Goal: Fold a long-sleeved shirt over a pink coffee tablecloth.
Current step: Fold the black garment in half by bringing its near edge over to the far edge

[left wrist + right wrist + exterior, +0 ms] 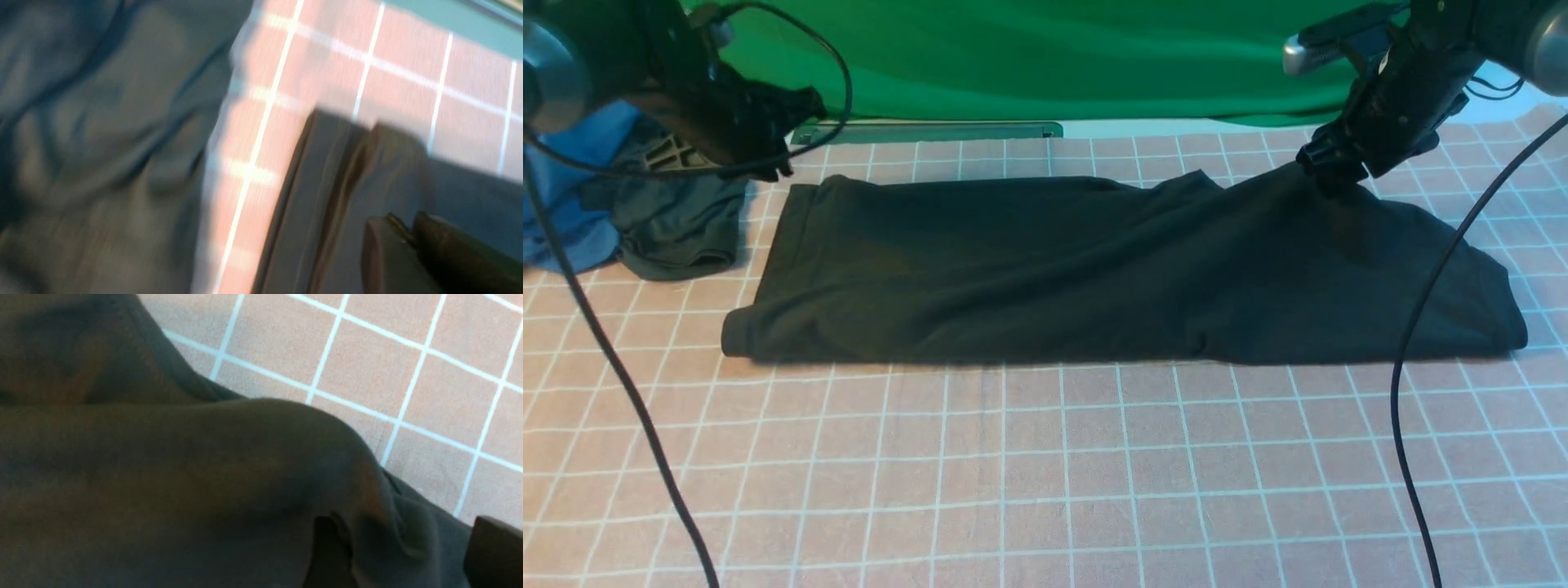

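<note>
two claws are working at opposite ends of the long-sleeved shirt [1045, 269], which is lying folded into one long dark band across the far half of the pink coffee tablecloth [1045, 474], running from the robot's left to its right. no print is showing on the upward face.

the right claw [1327, 175] is pinching the shirt at its far right edge and is pulling the fabric up into a peak, while the rest of that end is sloping down to the cloth. in the right wrist view a bunch of black knit is sitting gripped between the two dark fingers [327, 555], with the white grid of the tablecloth showing past it.

the left claw [780, 163] is hanging just above the far left corner of the shirt, not touching it. the left wrist view is blurring, but its fingers [388, 253] are sitting narrow, almost pressed together, with nothing visible between them, over the hemmed corner of the shirt.

a smaller dark grey garment [678, 229] is lying crumpled just beside the shirt's left end, partly over a blue garment [564, 220] at the left edge. a green cloth [1054, 57] is hanging along the back. two black cables [613, 359] are trailing down across the near side, one from each arm.
</note>
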`<move>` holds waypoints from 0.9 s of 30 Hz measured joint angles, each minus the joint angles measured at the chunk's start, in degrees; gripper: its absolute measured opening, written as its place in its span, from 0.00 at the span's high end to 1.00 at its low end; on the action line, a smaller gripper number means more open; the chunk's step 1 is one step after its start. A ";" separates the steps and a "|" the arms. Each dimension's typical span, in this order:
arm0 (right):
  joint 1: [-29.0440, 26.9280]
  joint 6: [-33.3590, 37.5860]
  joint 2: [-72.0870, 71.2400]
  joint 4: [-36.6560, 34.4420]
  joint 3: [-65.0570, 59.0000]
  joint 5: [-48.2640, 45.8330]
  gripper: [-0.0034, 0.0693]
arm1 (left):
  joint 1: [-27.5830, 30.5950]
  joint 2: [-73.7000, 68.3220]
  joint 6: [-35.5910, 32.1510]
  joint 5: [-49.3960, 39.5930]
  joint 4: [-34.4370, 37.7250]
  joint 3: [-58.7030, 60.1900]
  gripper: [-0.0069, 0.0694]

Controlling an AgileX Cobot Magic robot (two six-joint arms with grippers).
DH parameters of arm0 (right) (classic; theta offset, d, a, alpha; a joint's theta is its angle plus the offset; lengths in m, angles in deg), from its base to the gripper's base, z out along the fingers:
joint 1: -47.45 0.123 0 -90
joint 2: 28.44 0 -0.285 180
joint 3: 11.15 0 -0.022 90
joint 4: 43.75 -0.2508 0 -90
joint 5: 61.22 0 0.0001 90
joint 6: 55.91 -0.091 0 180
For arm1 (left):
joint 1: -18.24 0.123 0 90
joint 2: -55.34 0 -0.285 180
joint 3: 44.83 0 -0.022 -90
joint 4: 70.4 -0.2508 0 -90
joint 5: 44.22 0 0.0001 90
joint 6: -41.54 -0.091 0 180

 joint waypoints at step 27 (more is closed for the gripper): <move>0.00 -0.52 0.00 -0.05 0.00 -0.22 0.31 | -2.18 -9.03 -16.10 13.52 0.77 -0.16 0.87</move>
